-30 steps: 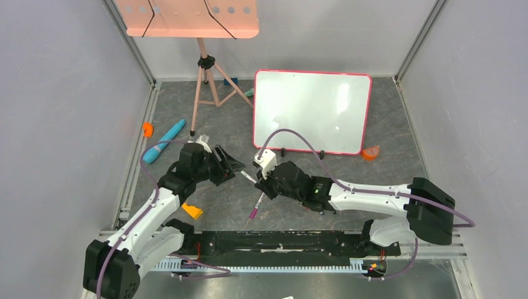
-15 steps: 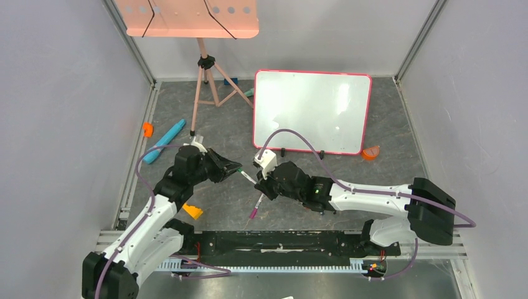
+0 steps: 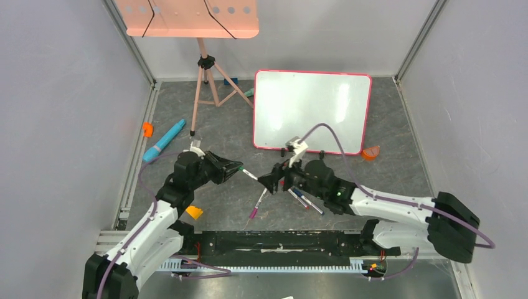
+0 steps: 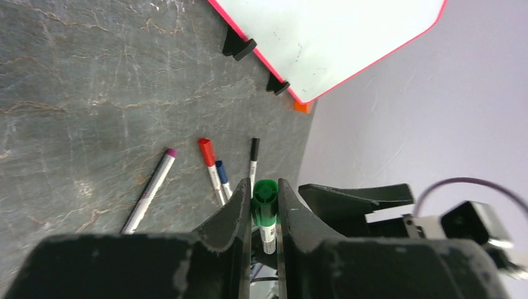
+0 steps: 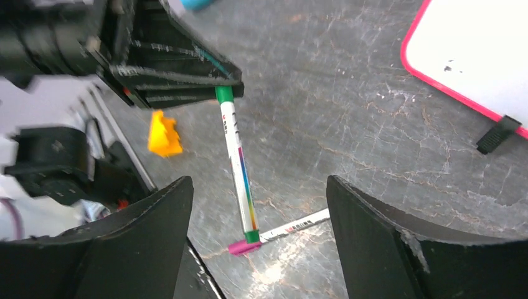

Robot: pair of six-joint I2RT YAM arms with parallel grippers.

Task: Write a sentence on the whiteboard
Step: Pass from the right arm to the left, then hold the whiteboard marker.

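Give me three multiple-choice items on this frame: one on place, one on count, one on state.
1. Where is the green marker? A lying loose; B in the left gripper; C out of view.
2. How many loose markers lie on the table in the left wrist view? A two; B four; C six.
3. The whiteboard is: A blank; B covered in writing; C face down.
Key: B, it clamps the green end; B, purple, red, blue and black caps; A, no writing shows.

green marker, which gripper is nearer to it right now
Left. The left gripper is shut on one end of the green marker. The right gripper stands open just beyond its other end, not touching it.
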